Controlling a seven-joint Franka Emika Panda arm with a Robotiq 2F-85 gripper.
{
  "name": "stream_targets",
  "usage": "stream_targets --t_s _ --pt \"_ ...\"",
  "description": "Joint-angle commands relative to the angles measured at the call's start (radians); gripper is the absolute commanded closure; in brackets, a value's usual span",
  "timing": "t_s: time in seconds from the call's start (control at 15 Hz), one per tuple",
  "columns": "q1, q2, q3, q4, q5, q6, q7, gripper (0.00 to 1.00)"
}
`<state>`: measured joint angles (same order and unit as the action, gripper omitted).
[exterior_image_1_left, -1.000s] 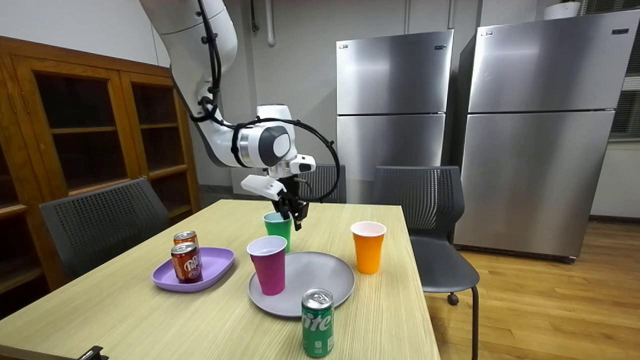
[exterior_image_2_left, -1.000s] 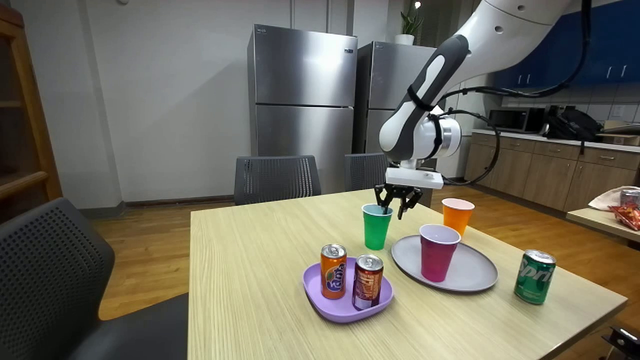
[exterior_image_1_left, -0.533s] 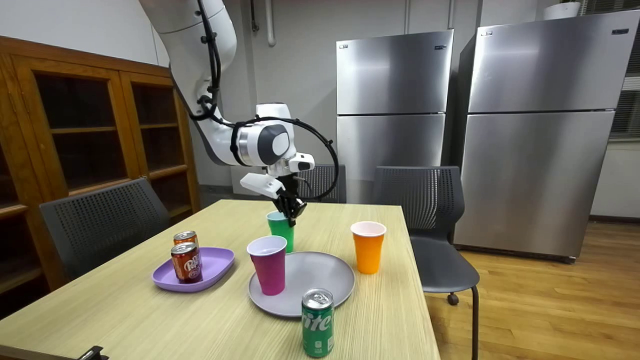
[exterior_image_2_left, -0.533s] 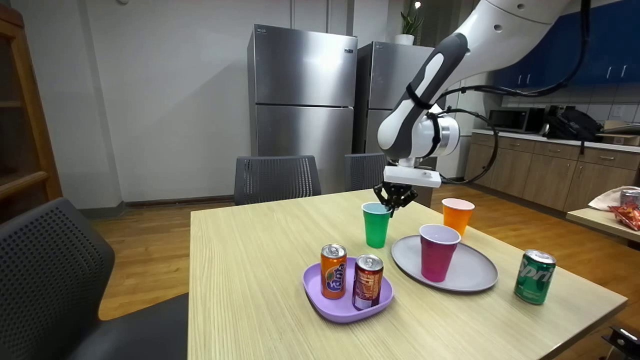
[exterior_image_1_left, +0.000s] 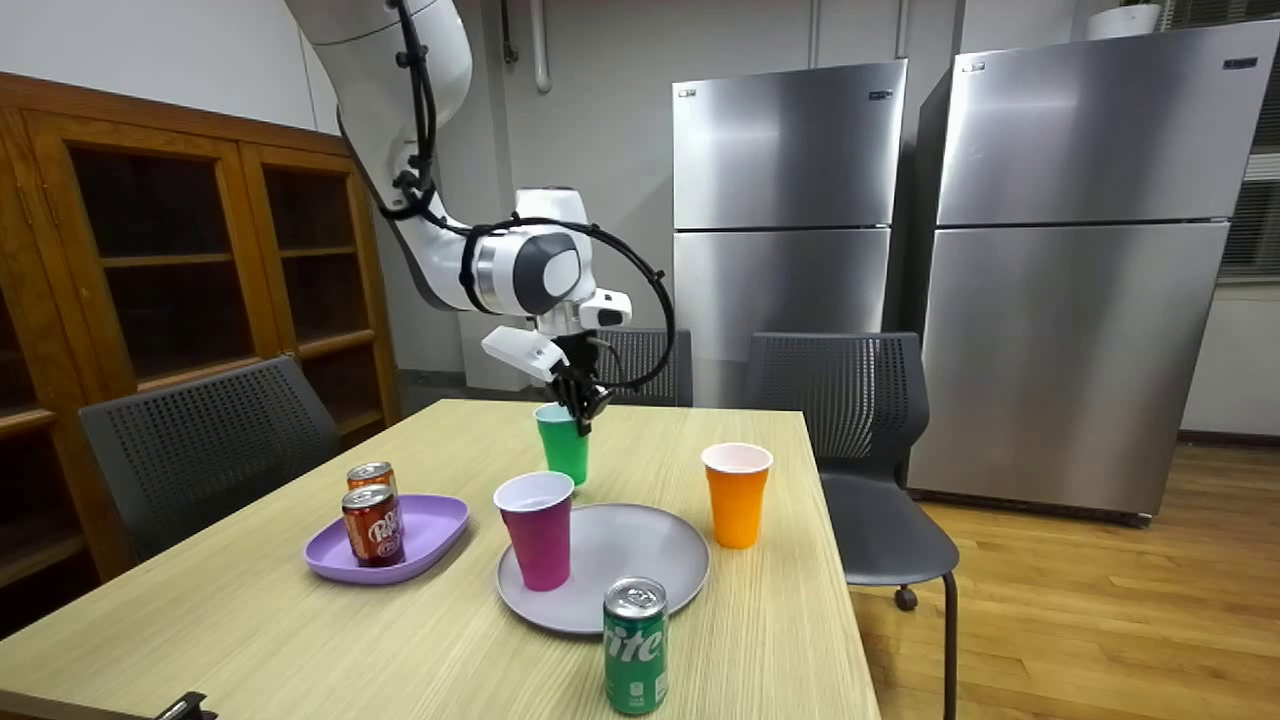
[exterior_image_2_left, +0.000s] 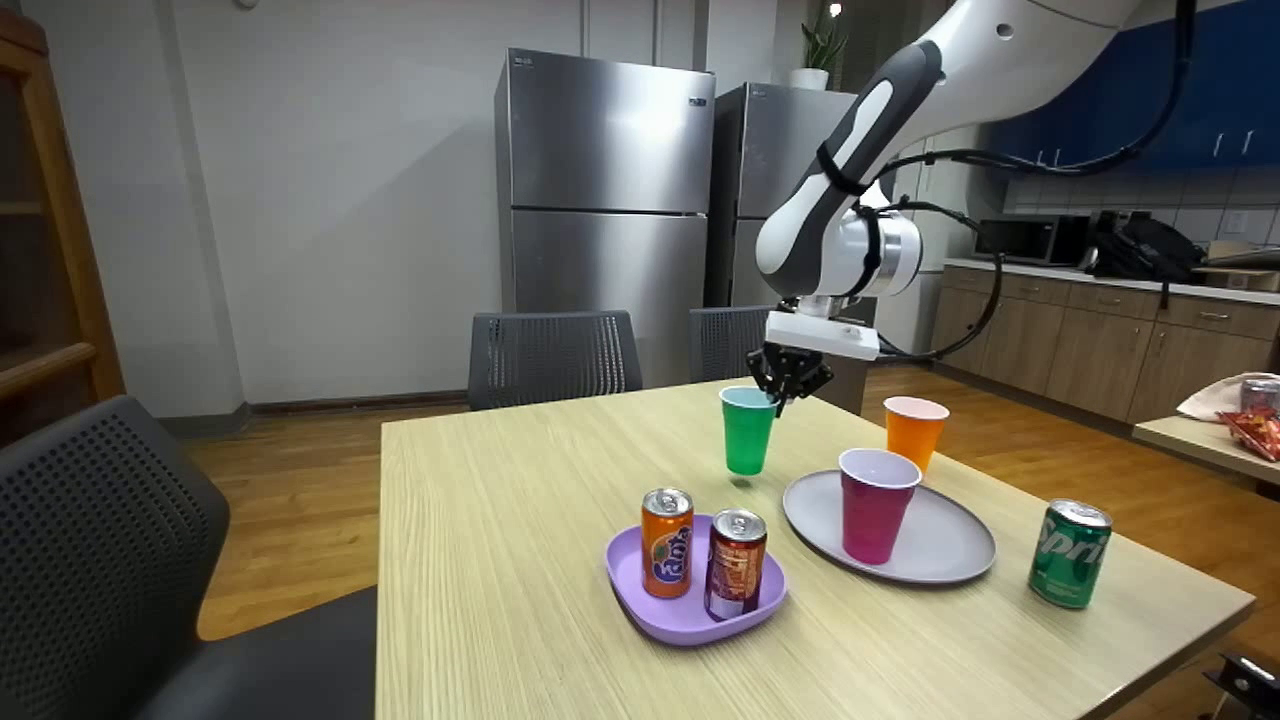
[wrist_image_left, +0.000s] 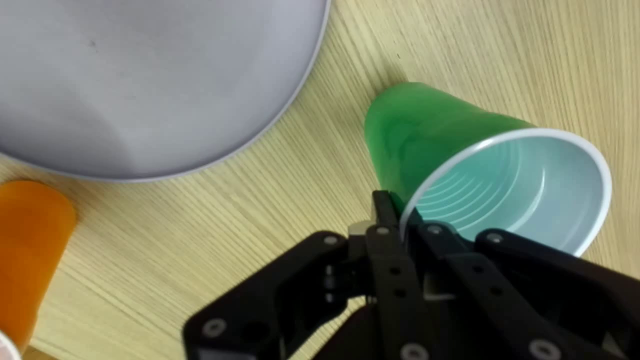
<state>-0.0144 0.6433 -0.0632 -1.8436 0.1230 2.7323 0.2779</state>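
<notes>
My gripper (exterior_image_1_left: 584, 424) is shut on the rim of a green cup (exterior_image_1_left: 563, 452), one finger inside the cup and one outside. In an exterior view the cup (exterior_image_2_left: 747, 438) is upright, a little above the table, with a small shadow under it; the gripper (exterior_image_2_left: 779, 404) is at its rim. In the wrist view the fingers (wrist_image_left: 397, 212) pinch the pale rim of the green cup (wrist_image_left: 425, 130). A magenta cup (exterior_image_1_left: 540, 545) stands on a grey plate (exterior_image_1_left: 645, 560) nearby. An orange cup (exterior_image_1_left: 736, 505) stands beside the plate; it also shows in the wrist view (wrist_image_left: 30, 235).
A purple tray (exterior_image_2_left: 690, 630) holds a Fanta can (exterior_image_2_left: 667, 550) and a Dr Pepper can (exterior_image_2_left: 735, 570). A Sprite can (exterior_image_1_left: 635, 655) stands by the plate on the table (exterior_image_2_left: 500, 560). Dark chairs (exterior_image_1_left: 840, 390) surround the table. Two steel fridges (exterior_image_1_left: 785, 200) stand behind.
The gripper was open around the green cup's rim, then closed on it. Gripper and cup have since risen, lifting the cup off the table. The other things have not moved.
</notes>
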Motion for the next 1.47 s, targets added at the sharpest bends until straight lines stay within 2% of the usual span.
stream_targets --t_s 0.0,0.47,1.4 --pt "-0.037 -0.101 0.017 -0.071 0.03 -0.002 -0.051 0.99" --pt "-0.074 -0.174 0.021 -0.16 0.039 0.006 -0.1 0.99" --pt "-0.109 -0.155 -0.006 -0.242 0.042 0.033 -0.093 0.99"
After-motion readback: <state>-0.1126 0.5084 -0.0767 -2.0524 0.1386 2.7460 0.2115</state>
